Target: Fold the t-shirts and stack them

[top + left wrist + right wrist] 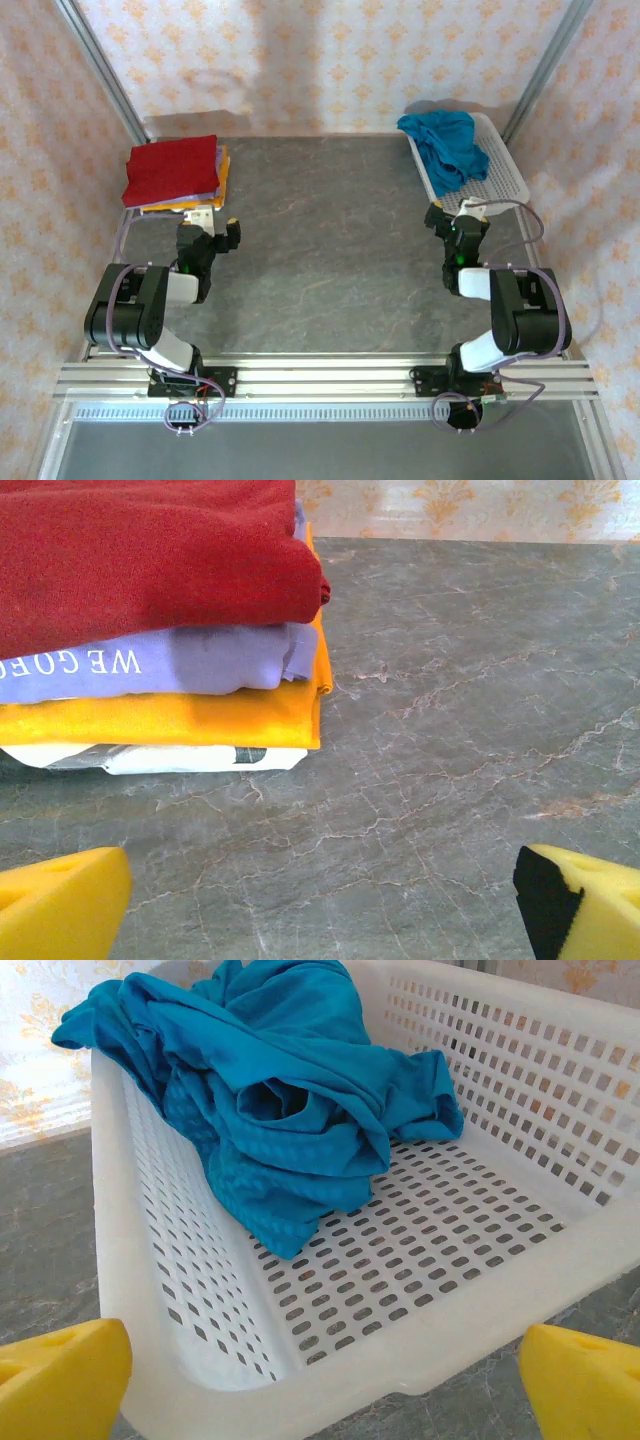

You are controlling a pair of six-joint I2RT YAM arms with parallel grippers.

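Ahead of the left gripper [320,910] and its yellow fingertips [60,905], the stack ran deep red t-shirt [150,560], lilac t-shirt [200,665] with white lettering, orange t-shirt [200,715], white cloth [180,758] with dark print. The table [450,730] was grey and pale-veined. Ahead of the right gripper [320,1380], a teal t-shirt [290,1110] lay in a white slotted basket [450,1330].

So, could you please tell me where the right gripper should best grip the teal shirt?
Probably the raised fold on top of the crumpled shirt, coming from above over the basket's near rim: the heap bunches high there, and the open right gripper faces it.
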